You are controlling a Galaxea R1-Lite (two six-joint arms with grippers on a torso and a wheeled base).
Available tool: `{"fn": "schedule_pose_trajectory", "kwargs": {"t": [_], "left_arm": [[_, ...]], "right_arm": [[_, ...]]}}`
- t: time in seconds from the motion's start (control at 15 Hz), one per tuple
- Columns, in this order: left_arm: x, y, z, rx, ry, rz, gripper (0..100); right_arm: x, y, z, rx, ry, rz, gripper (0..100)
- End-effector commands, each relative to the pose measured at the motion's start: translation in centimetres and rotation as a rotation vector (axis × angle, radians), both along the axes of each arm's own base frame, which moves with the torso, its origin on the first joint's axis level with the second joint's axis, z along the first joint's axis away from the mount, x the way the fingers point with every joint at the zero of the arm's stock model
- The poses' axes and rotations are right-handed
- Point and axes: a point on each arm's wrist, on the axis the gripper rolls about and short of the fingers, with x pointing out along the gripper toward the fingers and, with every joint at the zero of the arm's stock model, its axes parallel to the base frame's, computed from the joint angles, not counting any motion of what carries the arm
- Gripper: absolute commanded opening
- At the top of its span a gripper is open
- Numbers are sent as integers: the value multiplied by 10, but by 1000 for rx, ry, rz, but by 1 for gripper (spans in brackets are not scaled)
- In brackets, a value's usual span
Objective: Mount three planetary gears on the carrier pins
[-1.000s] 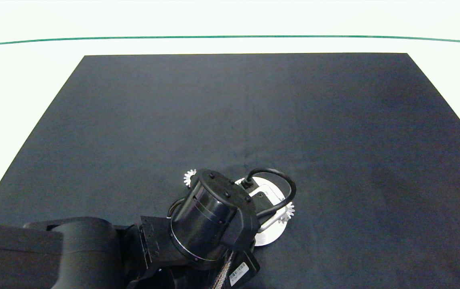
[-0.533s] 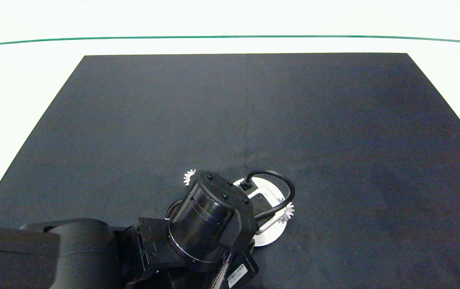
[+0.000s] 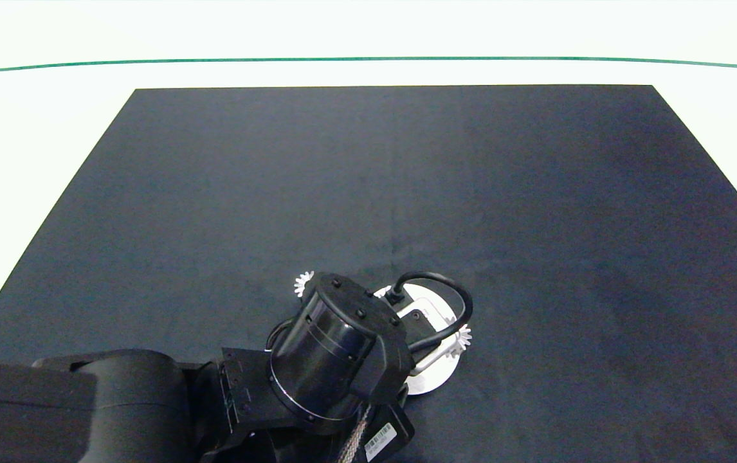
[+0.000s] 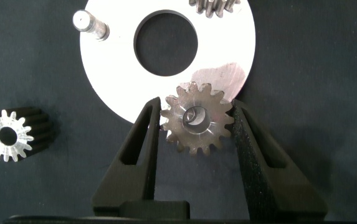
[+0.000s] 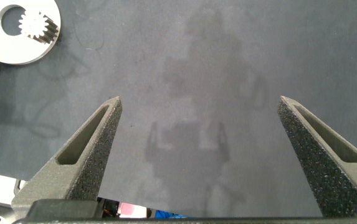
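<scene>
**Gear held over the disc edge, left arm barely shifted**

Gear number one [image 4: 7, 134] lies loose on the dark worktop [image 3: 536, 193], well clear of the white disc [image 4: 109, 81]; from the head camera it peeks out beside the left wrist [image 3: 303, 282]. On the disc, one bare pin [image 4: 90, 23] stands free. The left pincer [image 4: 197, 124] grips a second gear [image 4: 198, 119] between its fingers, flat side up, hanging over the disc's rim where a pin should be; the pin itself cannot be seen under it. A third gear [image 4: 214, 6] shows at the disc's far edge, apparently already seated.

Over the last second the left arm has drifted a touch toward the robot and then stopped; the disc and loose gear have not moved. That reads as a fine alignment before lowering the held gear, so one gear seems fitted, one is in hand and one waits.

The right pincer [image 5: 200, 155] hangs wide open and empty above bare worktop, well away from the disc [image 5: 16, 37].
</scene>
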Motion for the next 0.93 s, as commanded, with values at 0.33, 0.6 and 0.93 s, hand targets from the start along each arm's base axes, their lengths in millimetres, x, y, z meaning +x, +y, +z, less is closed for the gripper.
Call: {"fn": "schedule_pose_trajectory", "kwargs": {"t": [0.33, 0.6, 0.93], "left_arm": [[2, 2, 1, 2, -8, 5, 0], [1, 4, 3, -2, -9, 7, 0], [1, 4, 3, -3, -8, 8, 0]], "right_arm": [[0, 0, 0, -1, 3, 1, 100], [0, 0, 0, 0, 3, 3, 100], [0, 0, 0, 0, 3, 3, 100]]}}
